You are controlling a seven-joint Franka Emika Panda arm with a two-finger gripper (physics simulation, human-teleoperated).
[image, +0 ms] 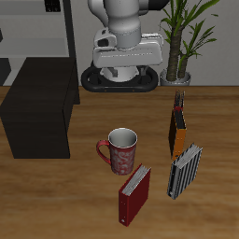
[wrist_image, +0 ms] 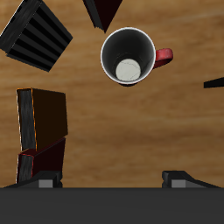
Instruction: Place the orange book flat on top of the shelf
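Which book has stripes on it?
The black-and-white striped book beside the orange book. That one and the red book have plain covers.

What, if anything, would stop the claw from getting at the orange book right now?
Probably nothing, so likely yes. The claw hangs open and empty, and the orange book stands upright with its top edge uncovered. The mug sits apart from it. The dark-red book close beside it might crowd one finger.

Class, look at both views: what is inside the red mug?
In the wrist view the red mug holds only a pale round patch at its dark bottom. In the exterior view its rim hides the bottom.
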